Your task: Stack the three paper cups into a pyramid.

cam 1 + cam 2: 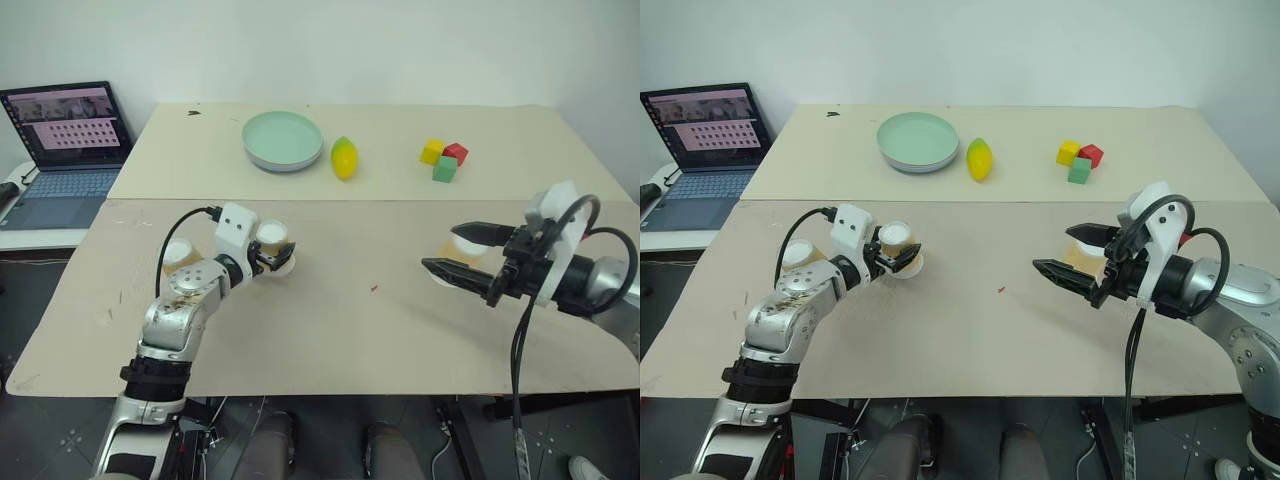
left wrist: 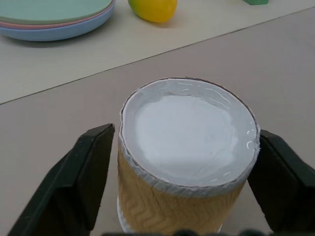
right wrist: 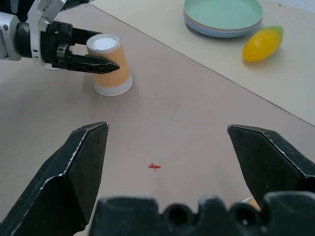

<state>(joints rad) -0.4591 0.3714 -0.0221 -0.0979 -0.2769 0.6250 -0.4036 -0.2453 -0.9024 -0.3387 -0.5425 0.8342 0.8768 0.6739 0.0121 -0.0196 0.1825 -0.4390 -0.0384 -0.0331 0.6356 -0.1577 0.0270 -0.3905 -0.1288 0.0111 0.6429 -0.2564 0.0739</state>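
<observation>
A: Jaws first. The left gripper [image 1: 902,258] has its fingers on either side of an upturned cup [image 2: 184,162], base up, standing on the table [image 1: 330,330]. In the left wrist view a sliver of gap shows at each side, so they flank it rather than pinch it; I can't tell if they touch.

B: And the right gripper [image 3: 167,147]?

A: Wide open, holding nothing, hovering above the table.

B: Where are the cups, left to right?

A: One cup [image 1: 180,254] sits just behind the left forearm, near the table's left side. The flanked cup is next, between the left fingers, rim down. The third cup [image 1: 1080,252] stands behind the right gripper's fingers, partly hidden.

B: What could go wrong?

A: The fingers reach the cup near its upper part, where it tapers. I judge a hard squeeze could dent the paper wall or pop the cup out. An uneven close could tip it sideways. The left forearm is also close to the leftmost cup, so a swing could knock it over.
</observation>
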